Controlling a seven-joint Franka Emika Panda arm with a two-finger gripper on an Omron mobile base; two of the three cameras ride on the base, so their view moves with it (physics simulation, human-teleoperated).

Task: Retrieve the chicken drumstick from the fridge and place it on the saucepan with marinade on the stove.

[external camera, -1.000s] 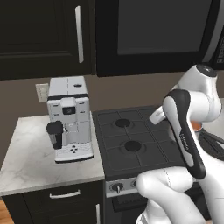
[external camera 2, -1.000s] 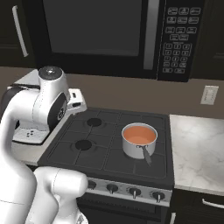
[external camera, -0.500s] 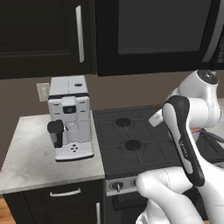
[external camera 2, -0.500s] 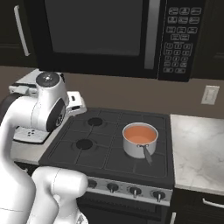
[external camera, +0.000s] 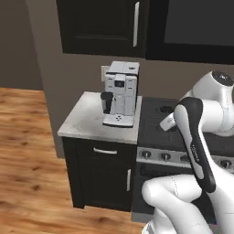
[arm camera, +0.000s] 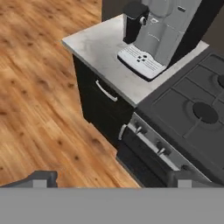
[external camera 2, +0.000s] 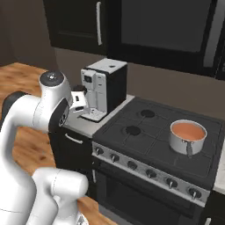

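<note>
Stove (external camera 2: 145, 132) beside marble counter (external camera: 87, 119) — coffee machine (external camera: 120, 93), wood floor (arm camera: 39, 87)

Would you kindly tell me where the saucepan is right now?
In the right base view, the saucepan sits on the stove's right-hand front burner, holding orange-red marinade, with its handle pointing toward the knobs.

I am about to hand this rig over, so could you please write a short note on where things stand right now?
Claw: fingertips spread, nothing between them, looking down at the wood floor and the stove front.
Saucepan sits on the stove's right front burner, marinade inside, no drumstick in it.
A coffee machine stands on the counter left of the stove.
Done: nothing visible yet.
Left: reach the fridge, fetch the chicken drumstick, put it in the saucepan.
</note>
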